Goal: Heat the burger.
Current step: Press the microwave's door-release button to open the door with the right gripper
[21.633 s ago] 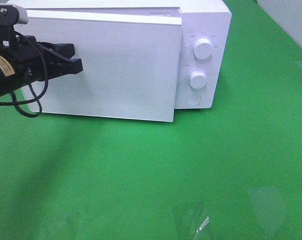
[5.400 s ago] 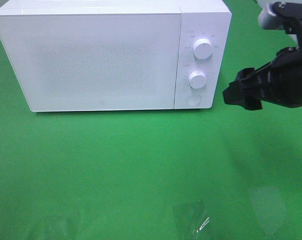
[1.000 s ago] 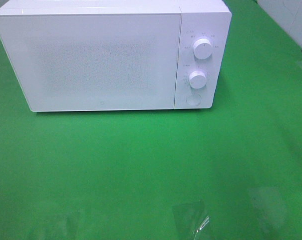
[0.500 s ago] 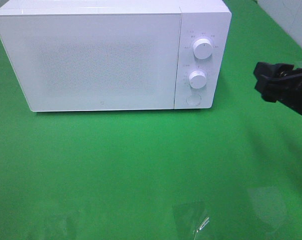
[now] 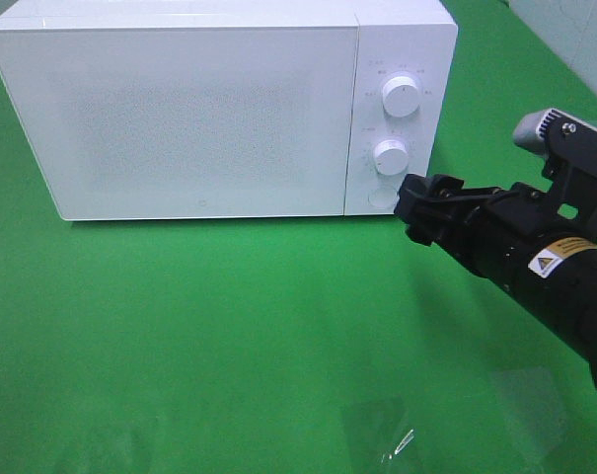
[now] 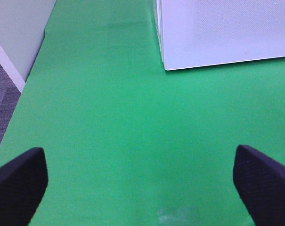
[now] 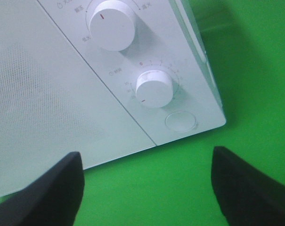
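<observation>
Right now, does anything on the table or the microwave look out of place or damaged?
Nothing looks damaged or spilled. The microwave stands square with its door shut. Only a shiny clear patch lies on the green cloth, well in front of the microwave; I cannot tell what it is.

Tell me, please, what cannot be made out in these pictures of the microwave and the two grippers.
- Burger: in no view; the closed microwave door hides the inside.
- Print around the upper knob: too small in the exterior high view, blurred in the right wrist view.
- Left gripper: outside the exterior high view; in the left wrist view the picture edge cuts off its fingers.
- Right gripper: its arm runs off the edge of the exterior high view.
</observation>
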`<state>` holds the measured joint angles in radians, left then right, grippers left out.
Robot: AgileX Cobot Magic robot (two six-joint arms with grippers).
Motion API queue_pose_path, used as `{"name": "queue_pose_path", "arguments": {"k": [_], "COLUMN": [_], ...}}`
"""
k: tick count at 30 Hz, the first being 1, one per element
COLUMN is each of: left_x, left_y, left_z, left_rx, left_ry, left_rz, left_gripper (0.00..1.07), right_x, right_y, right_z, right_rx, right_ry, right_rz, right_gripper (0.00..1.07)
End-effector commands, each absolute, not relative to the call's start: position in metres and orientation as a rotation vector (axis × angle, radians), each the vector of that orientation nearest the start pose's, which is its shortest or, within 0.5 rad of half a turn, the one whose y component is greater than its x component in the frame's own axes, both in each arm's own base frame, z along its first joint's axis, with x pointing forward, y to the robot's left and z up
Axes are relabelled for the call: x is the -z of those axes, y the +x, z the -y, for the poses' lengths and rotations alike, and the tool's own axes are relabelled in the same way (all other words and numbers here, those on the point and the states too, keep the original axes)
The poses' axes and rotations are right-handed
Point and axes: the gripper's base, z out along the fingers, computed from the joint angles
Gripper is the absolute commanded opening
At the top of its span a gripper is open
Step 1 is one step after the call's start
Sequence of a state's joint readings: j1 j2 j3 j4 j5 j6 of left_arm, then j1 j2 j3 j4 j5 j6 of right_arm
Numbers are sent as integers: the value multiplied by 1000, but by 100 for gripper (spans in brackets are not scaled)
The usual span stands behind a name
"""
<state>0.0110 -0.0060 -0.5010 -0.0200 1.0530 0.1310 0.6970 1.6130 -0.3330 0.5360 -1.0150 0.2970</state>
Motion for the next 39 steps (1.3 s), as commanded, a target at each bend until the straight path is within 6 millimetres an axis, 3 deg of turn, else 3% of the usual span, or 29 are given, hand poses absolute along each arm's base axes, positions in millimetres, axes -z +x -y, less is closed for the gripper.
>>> {"name": "queue_pose_path", "arguments": {"k": [1,5,6,9,10,11,13,14,15,16,17,19,26,39], "left_x": [-279,-279,-279,-279,-279,-279,-279,-279,-279,-279,-279,-279,-279,-279], "left_y": [-8,-8,-8,-8,-8,-8,-8,-8,-8,-8,-8,-8,-8,-8], "left_z": [2,2,2,2,2,2,2,2,2,2,2,2,2,2], "left_rx": [-61,-62,-62,-62,-62,-62,-62,-62,-62,-62,-62,-62,-62,-61], "left_ry": [118,119,119,119,119,119,119,119,119,119,119,119,119,118], "left_rz": [-1994,-1994,-1994,-1994,-1994,-1994,-1994,-1994,-1994,-1994,-1994,-1994,-1994,-1994], "left_gripper": [100,100,100,100,100,100,100,100,100,100,100,100,100,100], "right_x": [-157,-151,-146,-142,-139,-139,-138,-138,-138,-138,-138,-137,-131,-120], "right_y": [216,218,218,219,219,219,219,219,219,219,219,219,220,268], "right_z": [-132,-133,-134,-134,-134,-134,-134,-134,-134,-134,-134,-134,-135,-146], "right_rx": [-631,-773,-863,-948,-1030,-1030,-1139,-1139,-1157,-1157,-1157,-1153,-1101,-1062], "right_ry": [362,567,709,848,986,986,1154,1154,1186,1186,1197,1203,1336,1424], "right_rz": [-1799,-1787,-1773,-1750,-1720,-1720,-1658,-1658,-1645,-1645,-1644,-1645,-1684,-1671], "right_gripper": [72,68,63,55,47,47,27,27,16,16,7,3,0,0]}}
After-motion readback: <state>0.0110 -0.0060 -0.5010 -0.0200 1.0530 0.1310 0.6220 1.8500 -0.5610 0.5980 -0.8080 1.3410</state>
